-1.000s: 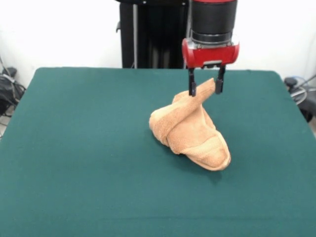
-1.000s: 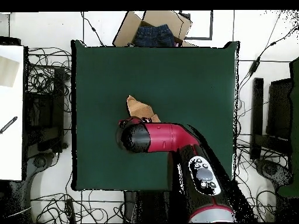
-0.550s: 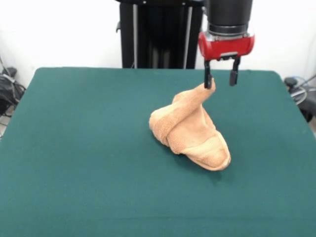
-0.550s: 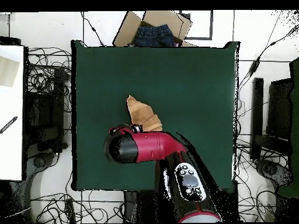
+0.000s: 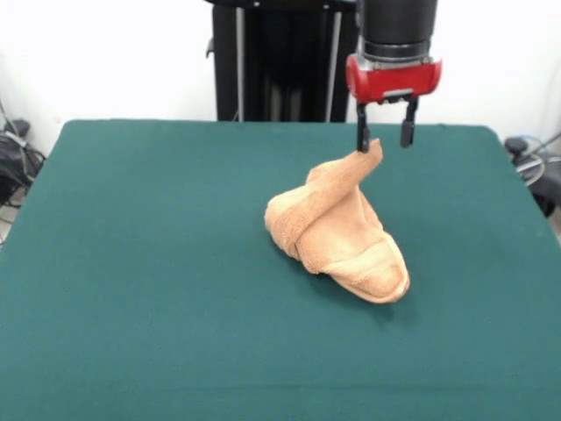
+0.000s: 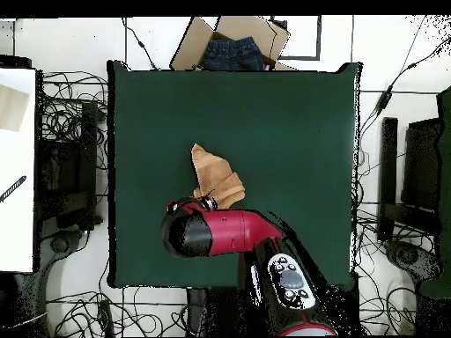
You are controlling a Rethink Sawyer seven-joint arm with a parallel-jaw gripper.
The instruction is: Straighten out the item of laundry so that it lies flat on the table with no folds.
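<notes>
The item of laundry (image 5: pixel 337 230) is a peach towel, bunched and twisted into a heap on the green table (image 5: pixel 131 263), right of centre. One corner stands up as a peak. My gripper (image 5: pixel 383 140) hangs open just above that peak. Its left finger (image 5: pixel 363 140) in the front view is at the tip, and nothing sits between the fingers. In the overhead view the towel (image 6: pixel 216 176) shows as a crumpled wedge on the table (image 6: pixel 291 114). The red arm head (image 6: pixel 189 233) hangs at its near edge and hides the gripper.
An open cardboard box (image 6: pixel 231 48) holding dark denim clothes sits off the table's edge opposite the robot in the overhead view. Cables lie on the floor around the table. A white surface (image 6: pixel 16 167) stands at the left, and dark equipment (image 6: pixel 414 176) at the right.
My gripper stood around the towel's raised peak; it has shifted right in the front view. The towel has kept its shape and place.
</notes>
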